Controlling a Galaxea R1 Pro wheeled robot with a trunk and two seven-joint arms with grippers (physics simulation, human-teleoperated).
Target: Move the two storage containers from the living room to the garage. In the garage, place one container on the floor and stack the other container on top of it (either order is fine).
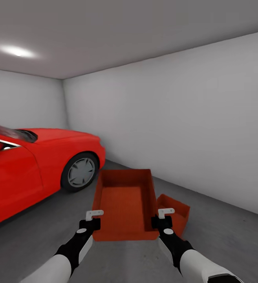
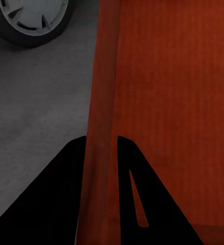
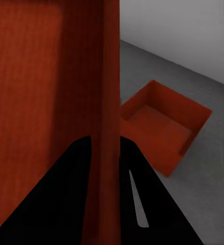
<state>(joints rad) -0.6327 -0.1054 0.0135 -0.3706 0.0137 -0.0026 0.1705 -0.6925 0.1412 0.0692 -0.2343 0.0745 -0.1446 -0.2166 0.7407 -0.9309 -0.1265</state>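
Both grippers, left [image 1: 94,215] and right [image 1: 166,213], clamp the bin [image 1: 123,204]; second bin [image 1: 176,214] at its 3 o'clock, on the floor [image 1: 223,232].

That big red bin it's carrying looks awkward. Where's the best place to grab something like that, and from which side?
By its two long side walls, one gripper each. The bin is wide, open-topped and thin-walled, so fingers can straddle a rim from above. That is how it is held: the left gripper pinches the left wall, the right gripper the right wall, near the end facing the robot, which probably keeps it level.

A garage: red car [image 1: 30,165], concrete floor [image 1: 231,232], bare white walls [image 1: 183,118].
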